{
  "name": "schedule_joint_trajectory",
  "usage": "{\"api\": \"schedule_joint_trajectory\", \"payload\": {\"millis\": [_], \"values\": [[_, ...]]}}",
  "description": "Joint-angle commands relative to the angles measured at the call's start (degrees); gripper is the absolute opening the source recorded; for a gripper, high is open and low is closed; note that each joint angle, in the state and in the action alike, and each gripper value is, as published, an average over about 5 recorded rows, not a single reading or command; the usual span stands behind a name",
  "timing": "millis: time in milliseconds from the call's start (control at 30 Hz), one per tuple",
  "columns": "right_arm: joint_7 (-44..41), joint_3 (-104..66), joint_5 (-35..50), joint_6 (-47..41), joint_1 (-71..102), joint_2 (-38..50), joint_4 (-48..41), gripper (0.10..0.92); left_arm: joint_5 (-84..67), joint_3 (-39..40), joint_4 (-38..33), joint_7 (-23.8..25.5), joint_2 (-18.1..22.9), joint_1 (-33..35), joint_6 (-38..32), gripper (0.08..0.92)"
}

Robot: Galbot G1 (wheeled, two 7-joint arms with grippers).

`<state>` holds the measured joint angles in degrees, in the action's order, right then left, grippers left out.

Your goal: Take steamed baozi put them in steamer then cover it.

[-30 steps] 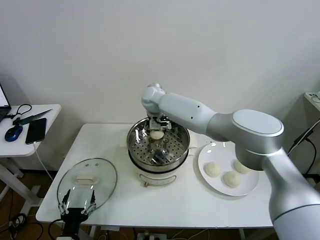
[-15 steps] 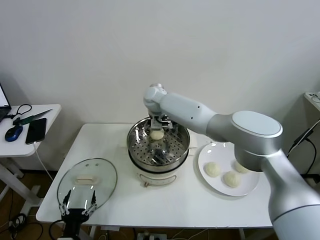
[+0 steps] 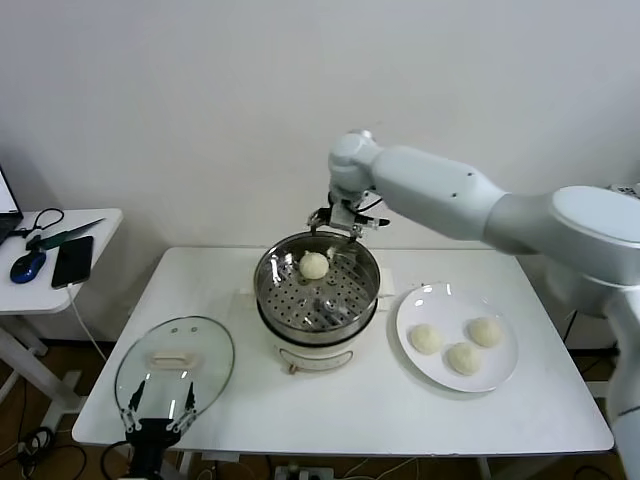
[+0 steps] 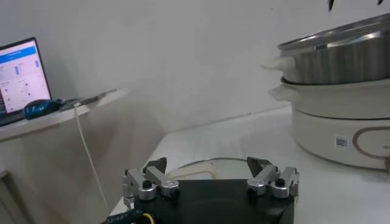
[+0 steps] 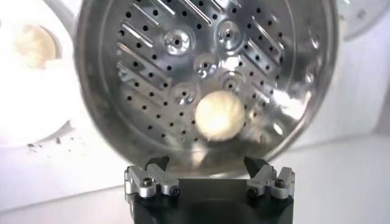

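One pale baozi (image 3: 314, 265) lies in the shiny steamer basket (image 3: 358, 291) on its white pot base, at the table's middle back; it also shows in the right wrist view (image 5: 219, 116) on the perforated bottom (image 5: 152, 73). My right gripper (image 3: 340, 222) hovers open and empty above the steamer's far rim. Three baozi (image 3: 463, 346) lie on the white plate (image 3: 420, 305) at the right. The glass cover (image 3: 172, 368) with its white handle lies flat at the front left. My left gripper (image 3: 155, 412) is open, parked low at the cover's near edge.
A side table (image 3: 100, 225) at the far left holds a phone (image 3: 72, 260), a mouse (image 3: 27, 265) and cables. A laptop screen (image 4: 21, 73) shows in the left wrist view. A white wall stands close behind the table.
My right gripper has let go of the baozi, which now rests in the steamer. The gripper has risen and moved right, out of the basket. The left arm has not moved.
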<state>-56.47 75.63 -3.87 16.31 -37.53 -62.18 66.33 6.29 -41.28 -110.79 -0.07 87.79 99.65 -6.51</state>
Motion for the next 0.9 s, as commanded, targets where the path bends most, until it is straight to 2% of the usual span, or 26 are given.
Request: {"api": "schedule_joint_trajectory", "payload": {"millis": [33,167,400,600,900], "values": [[2.4,8.6,19.9,-20.8,-6.3,17.2,12.2,0.823,0.0,0.4,-0.7,0.0,0.0,0.3,0.1,0.823],[3.2,10.3,27.1,-28.8,-3.9,23.7,14.2,0.823,0.0,0.5,-0.9,-0.2,0.0,0.3,0.1,0.823],[3.2,7.2,28.9,-32.5,6.9,28.8,13.5,0.823,0.0,0.5,-1.4,-0.4,0.2,0.5,0.3,0.823],[3.5,1.4,27.3,-32.6,17.7,28.3,9.7,0.823,0.3,0.2,-1.7,-0.4,0.3,1.0,0.3,0.823],[2.9,-6.2,22.1,-31.3,27.3,22.7,3.3,0.823,0.0,-0.4,-1.5,-0.5,0.5,1.7,0.2,0.823]]}}
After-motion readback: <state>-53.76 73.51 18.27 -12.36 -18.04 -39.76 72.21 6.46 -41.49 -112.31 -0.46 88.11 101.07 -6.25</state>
